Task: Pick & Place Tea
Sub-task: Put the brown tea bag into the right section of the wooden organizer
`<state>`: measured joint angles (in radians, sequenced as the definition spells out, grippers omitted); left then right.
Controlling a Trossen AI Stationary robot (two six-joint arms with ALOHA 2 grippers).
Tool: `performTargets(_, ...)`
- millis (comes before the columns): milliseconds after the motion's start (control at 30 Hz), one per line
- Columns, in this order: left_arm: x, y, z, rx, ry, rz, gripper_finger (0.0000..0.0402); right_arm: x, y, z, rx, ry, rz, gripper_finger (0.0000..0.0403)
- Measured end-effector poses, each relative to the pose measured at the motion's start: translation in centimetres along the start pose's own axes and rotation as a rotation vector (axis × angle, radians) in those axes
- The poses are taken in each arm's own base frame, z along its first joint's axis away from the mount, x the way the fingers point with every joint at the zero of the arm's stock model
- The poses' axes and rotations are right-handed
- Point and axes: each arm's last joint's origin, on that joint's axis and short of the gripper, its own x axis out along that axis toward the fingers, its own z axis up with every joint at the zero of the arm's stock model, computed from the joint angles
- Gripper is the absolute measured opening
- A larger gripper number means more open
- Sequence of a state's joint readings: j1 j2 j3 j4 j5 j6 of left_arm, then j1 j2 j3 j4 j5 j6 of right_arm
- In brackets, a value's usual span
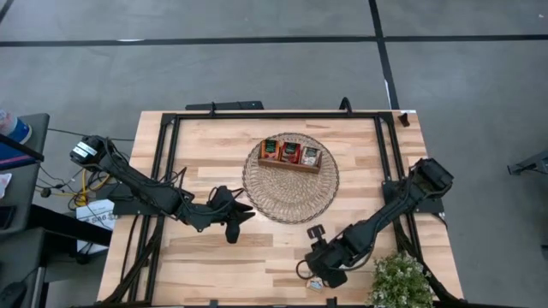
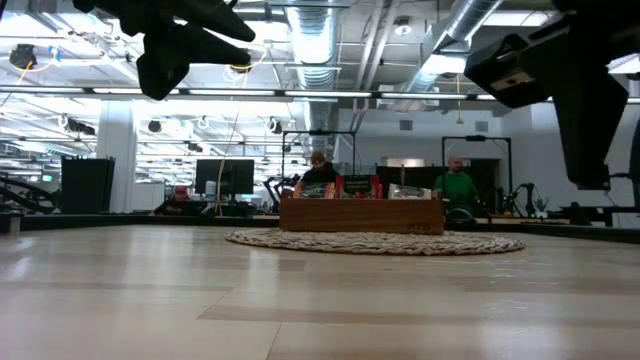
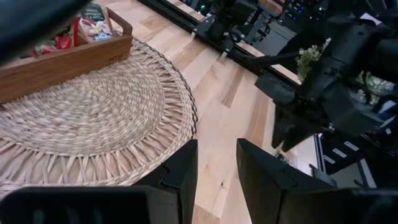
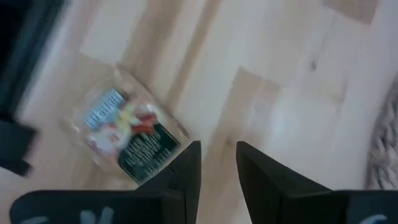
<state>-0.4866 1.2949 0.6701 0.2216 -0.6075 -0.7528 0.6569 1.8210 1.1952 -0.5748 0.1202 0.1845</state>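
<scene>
- On the wooden table (image 1: 214, 265), near its middle, a round wicker mat (image 1: 291, 201) is laid, and a brown wooden tray (image 1: 290, 164) with three compartments is set on the far part of that mat.
- Tea sachets (image 1: 290, 152) are seen standing in the tray's compartments: red-orange ones toward the left and middle, a paler one at the right end.
- One further sachet (image 4: 132, 142), clear-wrapped with a dark printed label, is seen lying flat on the bare table at the near edge, well apart from the mat.
- The left gripper (image 1: 231, 224) is held just beside the mat's left rim, above the table; through the left wrist view its two dark fingers (image 3: 180, 174) are seen slightly parted with only bare wood and the mat's edge between them, so nothing is grasped.
- The right gripper (image 1: 324, 272) is placed near the table's near edge, right beside the lone sachet; in the right wrist view its fingers (image 4: 186, 168) are seen a little apart, with the sachet lying to one side of them and not between them, so the claw is released.
- A small potted plant (image 1: 400, 281) is stood at the table's near right corner, close to the right arm.
- Beyond the table, in the low view, people (image 2: 458, 183) are seen seated at desks.
</scene>
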Motion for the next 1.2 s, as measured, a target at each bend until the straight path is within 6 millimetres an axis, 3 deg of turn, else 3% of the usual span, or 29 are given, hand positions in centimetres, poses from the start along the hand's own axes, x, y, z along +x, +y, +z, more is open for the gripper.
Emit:
performTargets(233, 0.0, 0.0, -0.1, 0.004, 0.006, 0.003, 0.0101, -0.2, 1.3, 0.4, 0.005, -0.065, 0.035, 0.0093)
performTargets(700, 0.0, 0.0, -0.1, 0.005, 0.022, -0.012, 0.0101, -0.2, 1.9, 0.6, -0.004, -0.096, 0.054, 0.0093)
performTargets(967, 0.0, 0.0, -0.1, 0.000, 0.022, -0.017, 0.0101, 4.0, 3.1, -0.2, -0.032, -0.013, 0.098, 0.0093)
performTargets(1200, 0.0, -0.1, -0.1, -0.002, 0.023, -0.022, 0.0101, 3.2, 3.1, 0.1, -0.056, -0.050, 0.036, 0.0093)
